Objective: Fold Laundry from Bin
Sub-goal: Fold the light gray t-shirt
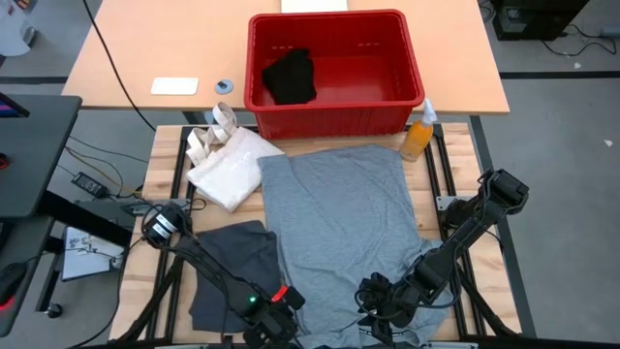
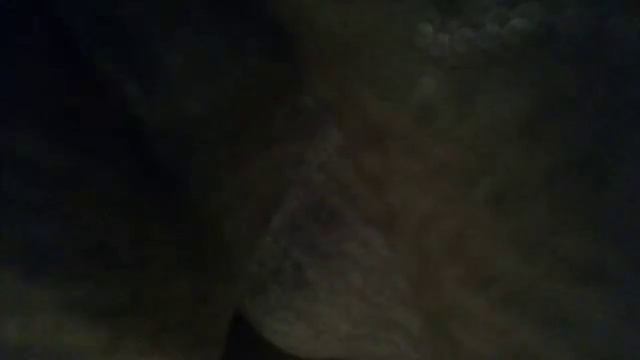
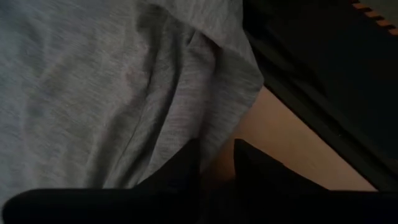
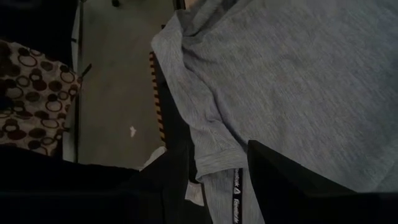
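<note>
Both grippers are down at the near edge of the grey shirt (image 1: 341,218). The right gripper (image 4: 217,171) has its fingers part open at the collar, label showing between them. The left gripper (image 3: 216,165) sits at the collar end, fingers slightly apart with shirt edge between them; can't tell if it's gripping. The bin (image 1: 334,111) sits at the far side, a black piece (image 1: 291,78) inside. A dark piece (image 1: 232,267) lies left of the shirt, with the tote (image 1: 228,160) beyond it.
</note>
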`<action>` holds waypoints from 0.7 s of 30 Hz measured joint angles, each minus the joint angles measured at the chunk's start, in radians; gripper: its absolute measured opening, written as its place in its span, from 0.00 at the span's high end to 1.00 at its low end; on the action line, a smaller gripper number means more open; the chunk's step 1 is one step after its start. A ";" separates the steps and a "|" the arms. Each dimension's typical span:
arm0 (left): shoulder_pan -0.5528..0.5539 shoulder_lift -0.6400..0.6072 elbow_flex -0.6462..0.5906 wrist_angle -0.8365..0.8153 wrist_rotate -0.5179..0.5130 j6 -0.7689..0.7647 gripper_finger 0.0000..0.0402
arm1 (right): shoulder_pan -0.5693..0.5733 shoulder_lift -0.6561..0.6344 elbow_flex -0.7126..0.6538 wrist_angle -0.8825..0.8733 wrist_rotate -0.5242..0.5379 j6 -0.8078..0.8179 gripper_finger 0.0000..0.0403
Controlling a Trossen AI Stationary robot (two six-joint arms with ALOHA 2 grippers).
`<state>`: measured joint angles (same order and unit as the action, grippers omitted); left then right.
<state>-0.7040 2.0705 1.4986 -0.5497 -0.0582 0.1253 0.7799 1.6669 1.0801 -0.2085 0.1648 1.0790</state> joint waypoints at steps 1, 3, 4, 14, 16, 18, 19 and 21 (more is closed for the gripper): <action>0.000 0.003 0.000 0.001 -0.002 0.000 0.74 | 0.001 0.000 0.000 0.000 0.003 0.000 0.57; 0.000 0.005 0.000 0.001 -0.016 0.000 0.74 | 0.002 0.000 0.000 0.002 0.008 0.002 0.57; 0.000 0.005 0.000 0.001 -0.022 0.000 0.74 | 0.002 0.000 0.000 0.006 0.009 0.002 0.57; 0.013 0.005 0.000 -0.010 -0.028 -0.028 0.98 | 0.002 0.000 0.000 0.006 0.028 -0.004 0.57; 0.013 0.005 0.000 -0.010 -0.030 -0.033 0.98 | 0.002 0.000 0.000 0.006 0.028 -0.005 0.57; 0.013 0.005 0.000 -0.010 -0.030 -0.038 0.99 | 0.002 0.000 0.000 0.006 0.026 -0.005 0.57; 0.013 0.003 0.000 -0.009 -0.025 -0.050 0.99 | 0.002 0.000 0.000 0.006 0.025 -0.004 0.57; 0.011 -0.006 0.000 -0.009 0.007 -0.084 0.99 | 0.004 0.000 0.000 0.006 0.025 -0.003 0.57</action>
<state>-0.6932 2.0645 1.4982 -0.5587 -0.0514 0.0417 0.7834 1.6669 1.0801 -0.2028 0.1898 1.0763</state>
